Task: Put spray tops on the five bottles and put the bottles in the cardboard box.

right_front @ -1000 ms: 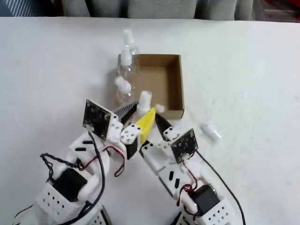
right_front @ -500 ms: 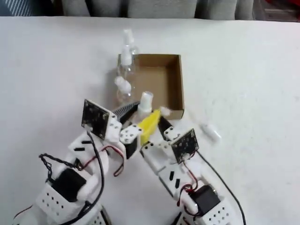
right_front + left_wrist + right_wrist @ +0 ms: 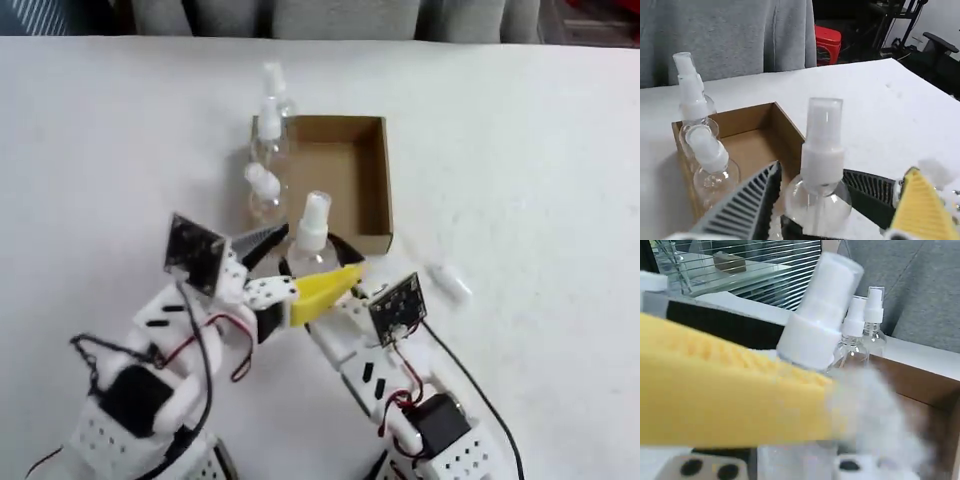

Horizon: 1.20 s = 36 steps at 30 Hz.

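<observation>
A clear bottle [image 3: 308, 248] with a white spray top [image 3: 822, 137] stands upright just in front of the cardboard box [image 3: 385, 180]. My right gripper [image 3: 322, 256] is shut on the bottle's round base, its black ribbed fingers [image 3: 871, 194] curving around it. My left gripper [image 3: 298, 262] is open, with its grey finger [image 3: 747, 202] on one side of the bottle and its yellow finger [image 3: 919, 205] swung wide on the other. Three capped bottles [image 3: 266, 140] stand in a row at the box's left wall [image 3: 690, 107]. The yellow finger [image 3: 730, 390] lies across the right wrist view, the spray top [image 3: 820, 315] behind it.
A small white loose part [image 3: 450, 281] lies on the table right of the box. The inside of the box [image 3: 757, 142] is bare on its right side. Both arms crowd the near middle of the white table [image 3: 540, 160].
The left gripper's yellow finger has swung from upright to level, opening the gripper. The left arm has pulled back a little to the left. The bottle stands slightly nearer the box.
</observation>
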Tool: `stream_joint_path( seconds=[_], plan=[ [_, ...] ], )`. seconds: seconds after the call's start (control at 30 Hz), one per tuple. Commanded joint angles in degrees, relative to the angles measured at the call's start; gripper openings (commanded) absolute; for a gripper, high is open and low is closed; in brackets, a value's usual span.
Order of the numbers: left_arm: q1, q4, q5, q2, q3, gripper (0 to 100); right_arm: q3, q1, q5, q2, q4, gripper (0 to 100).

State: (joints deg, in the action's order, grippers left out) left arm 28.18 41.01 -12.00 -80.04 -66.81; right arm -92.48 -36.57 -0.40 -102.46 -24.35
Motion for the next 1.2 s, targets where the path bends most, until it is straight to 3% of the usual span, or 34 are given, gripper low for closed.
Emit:
stream_joint_path(
  seconds=[0.0, 0.17, 0.47, 0.73, 0.87, 1.03, 1.17],
  plan=[
    [-0.40, 8.70, 0.26, -8.04, 6.68, 36, 0.70, 1.19, -0.44, -0.66, 0.04, 1.5],
    [-0.92, 17.85, 4.48, -15.16, 8.53, 36, 1.23, 6.02, -0.44, -0.66, 1.45, 1.5],
    [-1.19, 29.63, 4.31, -19.30, 8.26, 36, 4.40, 14.37, -0.88, -0.57, 2.07, 1.5],
    [-10.95, 38.15, 4.31, -19.82, 7.56, 36, 11.16, 18.77, -0.79, -0.48, 3.74, 1.5],
    [-15.16, 38.51, 4.31, -19.82, 2.02, 36, 15.74, 18.77, -0.62, 1.36, 4.53, 1.5],
    [-17.98, 36.13, 4.40, -19.82, -3.87, 35, 24.35, 20.53, -0.88, 14.64, 4.70, 1.5],
    [-19.91, 31.12, 4.40, -19.82, -8.35, 23, 28.75, 20.97, -0.88, 25.36, 9.89, 1.5]
  ],
)
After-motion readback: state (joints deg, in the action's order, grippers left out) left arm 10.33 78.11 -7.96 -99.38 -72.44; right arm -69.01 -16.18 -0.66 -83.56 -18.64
